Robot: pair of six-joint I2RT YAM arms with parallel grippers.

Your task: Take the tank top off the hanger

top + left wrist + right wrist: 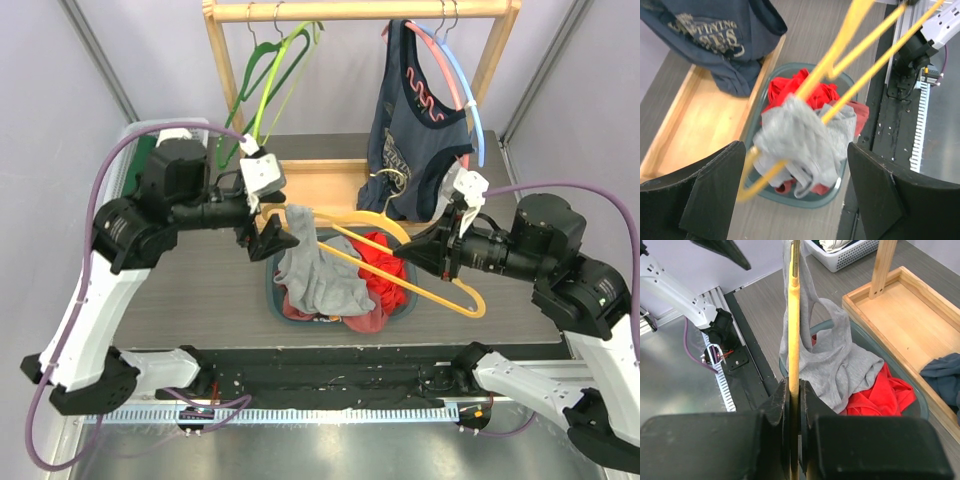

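My right gripper (795, 402) is clamped tight on the shoulder side of a yellow hanger (794, 330). It holds the hanger out nearly level over a teal basket (812, 200) in the middle of the table. I judge the hanger is kept there so that whatever slips off lands in the basket and not on the table.

The grey tank top (310, 265) is bunched at the hanger's far end, the end nearest my left arm. Most of its cloth sags down into the basket, onto red clothes (385, 270) already lying there. From my right wrist, one strap seems to loop around the hanger's tip. So I judge the top is not yet fully off, though I cannot see the catch point clearly.

My left gripper (270, 235) hovers just above that bunched end with its fingers (715, 185) spread wide. It holds nothing. The grey cloth shows in the gap below the fingers, apart from them.

Behind the basket stands a wooden rack (360, 10). A navy top (410, 150) hangs on it at the right, well clear of my work.

Next I would likely need to draw the last strap off the tip, or tilt the hanger so that it slides free. The risk is that the strap snags on the hanger's curved end.
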